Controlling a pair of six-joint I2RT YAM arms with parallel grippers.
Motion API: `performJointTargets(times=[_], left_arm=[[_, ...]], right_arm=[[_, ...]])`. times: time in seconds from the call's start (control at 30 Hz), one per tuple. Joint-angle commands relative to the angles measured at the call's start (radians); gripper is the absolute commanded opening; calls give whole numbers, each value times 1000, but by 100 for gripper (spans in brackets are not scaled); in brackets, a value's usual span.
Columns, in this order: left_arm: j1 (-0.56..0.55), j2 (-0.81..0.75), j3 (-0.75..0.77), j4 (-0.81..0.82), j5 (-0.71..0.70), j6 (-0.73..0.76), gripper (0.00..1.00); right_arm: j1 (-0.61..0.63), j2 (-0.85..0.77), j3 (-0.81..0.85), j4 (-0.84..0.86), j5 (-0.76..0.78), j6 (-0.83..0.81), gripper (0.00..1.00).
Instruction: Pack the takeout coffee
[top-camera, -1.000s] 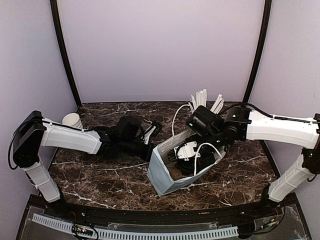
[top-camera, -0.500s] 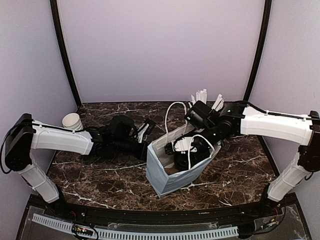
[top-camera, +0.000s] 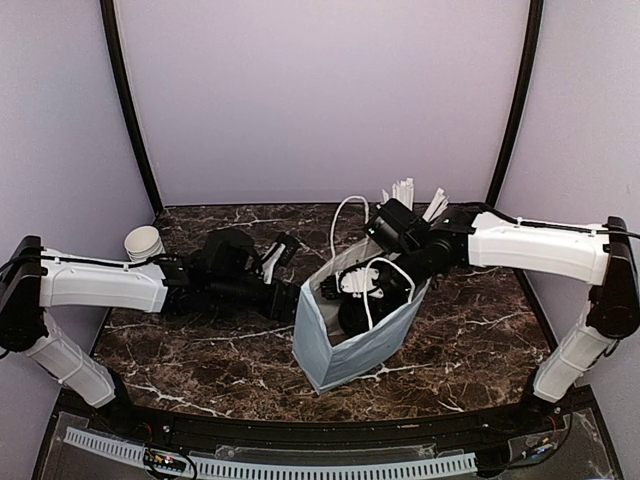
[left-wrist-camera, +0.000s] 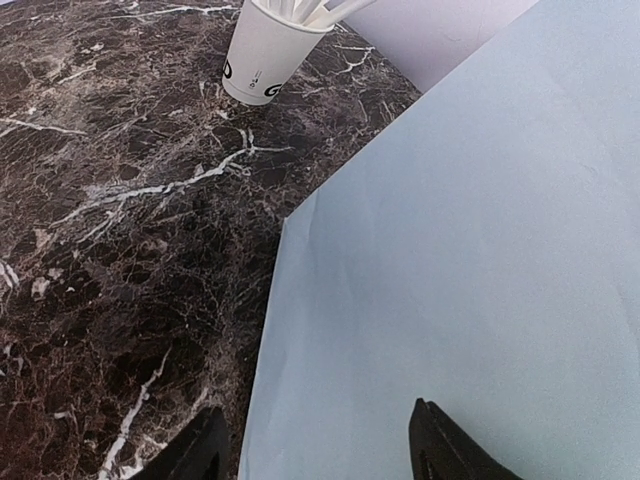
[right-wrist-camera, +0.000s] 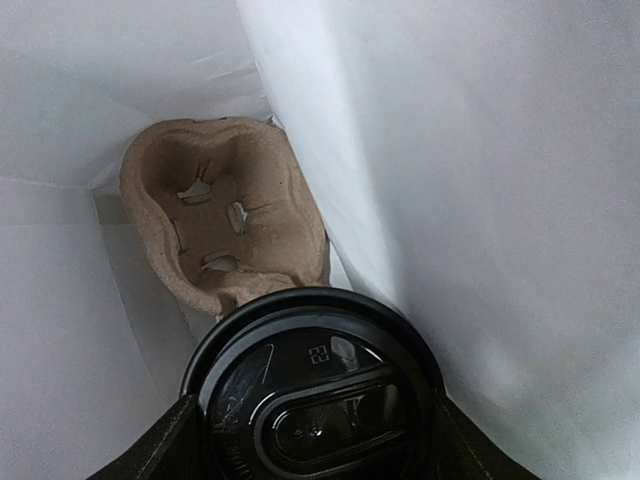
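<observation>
The takeout coffee (right-wrist-camera: 316, 372) shows its round black lid in the right wrist view, inside the pale blue paper bag (top-camera: 345, 345). My right gripper (right-wrist-camera: 315, 425) is shut on it, one finger on each side of the cup, reaching down through the bag's mouth (top-camera: 368, 296). A brown moulded cup carrier (right-wrist-camera: 225, 215) lies at the bag's bottom below the cup. My left gripper (left-wrist-camera: 316, 420) is open at the bag's outer left side (left-wrist-camera: 470, 250), one finger over the table and one over the bag's face; in the top view it (top-camera: 292, 298) sits by the bag's left edge.
A white cup of white sticks (top-camera: 405, 200) stands behind the bag and shows in the left wrist view (left-wrist-camera: 265, 55). A stack of white cups (top-camera: 145, 242) stands at the back left. The bag's white cord handles (top-camera: 345, 215) loop above its mouth.
My right gripper has gone deeper into the bag with the coffee. The bag stands more upright. My left arm has drawn back to the left, staying by the bag's side.
</observation>
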Motion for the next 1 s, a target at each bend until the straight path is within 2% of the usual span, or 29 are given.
performJointTargets(times=[0.0,0.2,0.6,0.97], left_arm=[[-1,-59,-15,-35,-13,4,64],[0,-90,0,-78,-40,22,64],[0,-91,13,-100,-51,30,65],[-1,-133,84,-207,-60,86,65]], right_arm=[[4,103,-57,-217,4,76,37],[4,62,-12,-254,14,69,42],[8,33,196,-385,-16,27,66],[17,6,301,-418,-16,16,74]])
